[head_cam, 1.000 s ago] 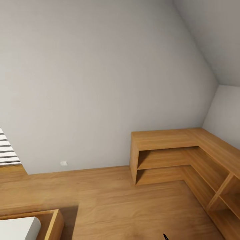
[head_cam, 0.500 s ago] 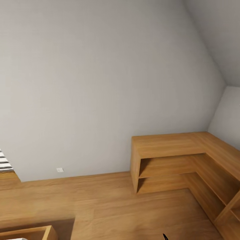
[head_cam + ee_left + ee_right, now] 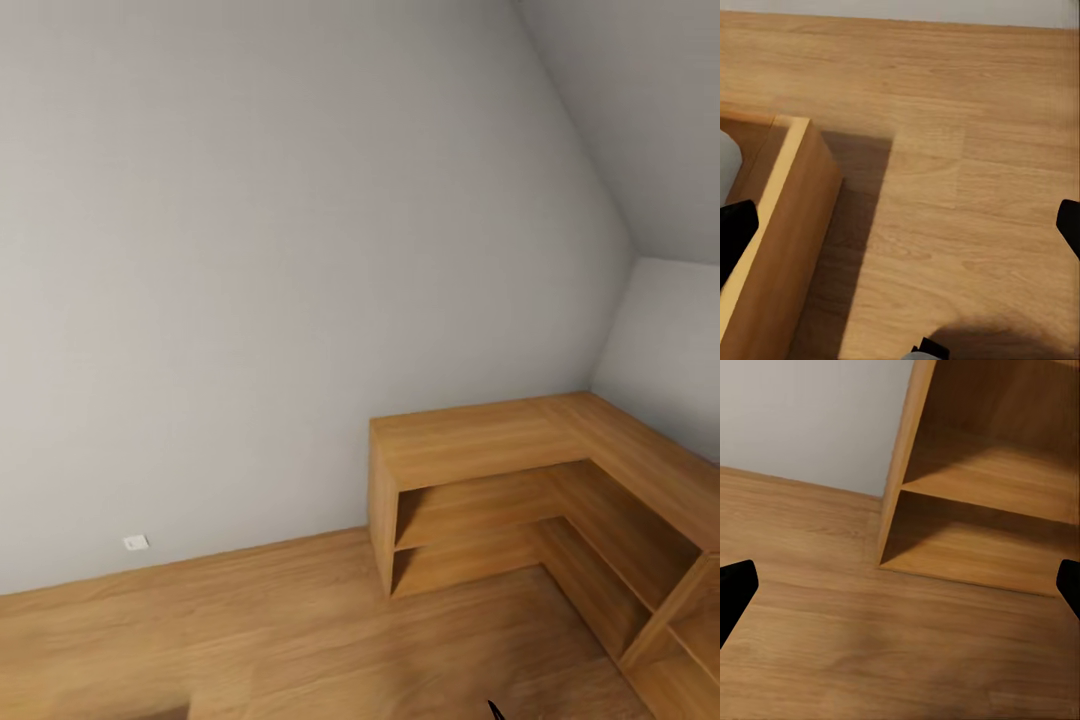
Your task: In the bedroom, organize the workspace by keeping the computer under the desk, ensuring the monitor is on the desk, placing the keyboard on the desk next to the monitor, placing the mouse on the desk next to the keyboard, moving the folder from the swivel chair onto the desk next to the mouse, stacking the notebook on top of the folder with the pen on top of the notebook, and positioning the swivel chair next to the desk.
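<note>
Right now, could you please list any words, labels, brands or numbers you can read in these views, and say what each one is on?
None: no readable text.
The low wooden shelf unit, the grey wall and the wood floor bear no writing.
The small white wall plate is too small to show any marking.

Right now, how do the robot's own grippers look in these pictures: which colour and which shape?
Little of them shows. The left gripper has plain black fingertips at the picture's two side edges, blunt and flat-sided. The right gripper looks the same, with black fingertips. No cables or markings are visible.
</note>
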`<state>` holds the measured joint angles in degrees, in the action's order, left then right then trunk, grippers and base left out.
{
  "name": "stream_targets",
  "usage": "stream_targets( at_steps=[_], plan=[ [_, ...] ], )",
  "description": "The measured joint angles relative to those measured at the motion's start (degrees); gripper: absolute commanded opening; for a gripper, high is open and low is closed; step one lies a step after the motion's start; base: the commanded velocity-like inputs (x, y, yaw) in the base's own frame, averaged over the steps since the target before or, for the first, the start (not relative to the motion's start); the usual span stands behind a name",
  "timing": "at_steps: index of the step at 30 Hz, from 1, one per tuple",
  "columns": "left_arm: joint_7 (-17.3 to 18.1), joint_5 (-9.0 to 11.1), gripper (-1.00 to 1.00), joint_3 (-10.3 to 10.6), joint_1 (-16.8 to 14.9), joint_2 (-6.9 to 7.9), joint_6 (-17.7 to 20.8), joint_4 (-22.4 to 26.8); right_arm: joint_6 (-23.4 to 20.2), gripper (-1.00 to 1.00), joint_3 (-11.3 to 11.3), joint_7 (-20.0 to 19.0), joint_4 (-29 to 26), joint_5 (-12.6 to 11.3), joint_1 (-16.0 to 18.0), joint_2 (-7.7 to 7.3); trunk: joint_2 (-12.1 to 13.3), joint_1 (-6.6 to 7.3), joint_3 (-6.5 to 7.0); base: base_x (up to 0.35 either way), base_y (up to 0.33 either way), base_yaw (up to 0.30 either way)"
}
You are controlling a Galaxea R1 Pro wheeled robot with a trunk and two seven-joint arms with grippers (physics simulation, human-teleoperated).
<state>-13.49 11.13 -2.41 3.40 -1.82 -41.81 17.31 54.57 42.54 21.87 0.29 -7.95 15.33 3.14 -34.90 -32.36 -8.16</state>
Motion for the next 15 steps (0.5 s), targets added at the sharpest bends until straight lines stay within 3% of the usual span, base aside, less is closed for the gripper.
stream_targets(
  at_steps=[15],
  plan=[
    [0.1,0.0,1.0,0.0,0.0,-0.08,0.0,0.0,0.0,1.0,0.0,0.0,0.0,0.0,0.0,0.01,0.0,0.0,0.0,0.007,0.0,-0.259]
  ],
)
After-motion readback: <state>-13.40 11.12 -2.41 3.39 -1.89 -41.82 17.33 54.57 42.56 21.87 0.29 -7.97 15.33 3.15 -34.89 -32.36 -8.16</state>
